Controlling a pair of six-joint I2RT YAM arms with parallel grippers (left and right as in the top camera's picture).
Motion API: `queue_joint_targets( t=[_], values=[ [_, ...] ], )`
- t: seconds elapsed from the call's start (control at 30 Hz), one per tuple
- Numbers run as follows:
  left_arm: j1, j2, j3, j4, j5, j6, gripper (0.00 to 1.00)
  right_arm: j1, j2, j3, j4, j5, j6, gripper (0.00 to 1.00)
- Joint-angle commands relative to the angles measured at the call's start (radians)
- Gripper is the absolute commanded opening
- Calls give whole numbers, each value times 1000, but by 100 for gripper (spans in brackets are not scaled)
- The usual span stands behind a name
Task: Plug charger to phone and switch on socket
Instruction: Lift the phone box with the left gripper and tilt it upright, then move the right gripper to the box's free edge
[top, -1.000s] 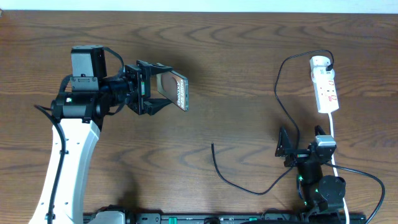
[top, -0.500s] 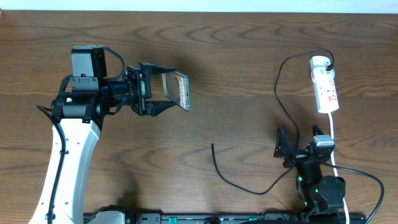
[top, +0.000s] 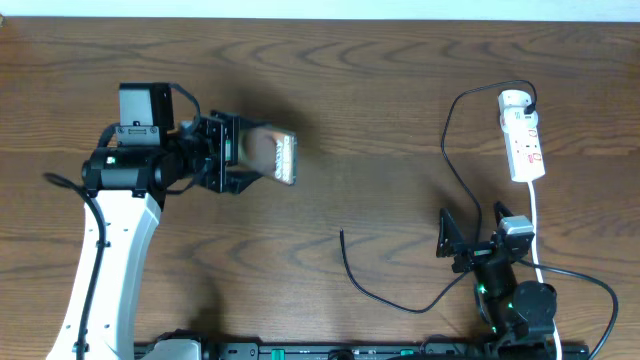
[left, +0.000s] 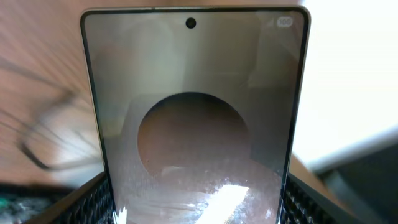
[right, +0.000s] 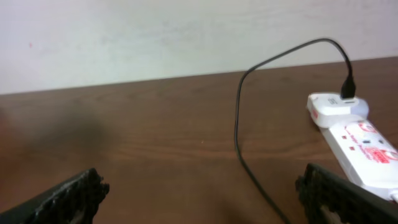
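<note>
My left gripper (top: 240, 152) is shut on the phone (top: 276, 156) and holds it lifted above the table at the left. The phone looks blurred overhead. In the left wrist view the phone (left: 194, 112) fills the frame between my fingers, bronze face with a round shape. The charger cable (top: 452, 150) runs from its plug in the far end of the white socket strip (top: 523, 135) down to a loose tip (top: 342, 235) on the table. My right gripper (top: 468, 238) is open and empty beside the cable; the cable (right: 239, 124) and socket (right: 354, 134) show ahead of it.
The socket's thick white cord (top: 535, 230) runs down past my right arm's base (top: 515, 300). The wooden table (top: 380, 90) stretches between the two arms. A pale wall (right: 155, 37) stands behind the table's far edge.
My left gripper has turned the phone and pulled it slightly left, so it shows wider and blurred. My right gripper has shifted slightly left and stays open.
</note>
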Motion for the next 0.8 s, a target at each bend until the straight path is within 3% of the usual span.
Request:
queue_joint_targets(
  t=[0.0,0.2,0.37,0.6,0.73,0.77],
  values=[
    [5,7,23,-49,-251,53,7,7,26,97,-36,-32,-7,99],
    [4,20,7,-92,-373,70,7,5,229,326,-134,-34,-54,99],
    [4,21,-8,-133,-472,58,7,5,567,591,-259,-154,-54,99],
    [4,36,-8,-150,-509,30,7,6,1119,1013,-457,-676,-55,99],
    [4,56,-8,-153,-509,-10,7,6,1361,1122,-333,-993,-53,99],
    [4,74,-8,-153,-508,-29,7,8,1458,1131,-196,-1123,-15,99]
  ],
)
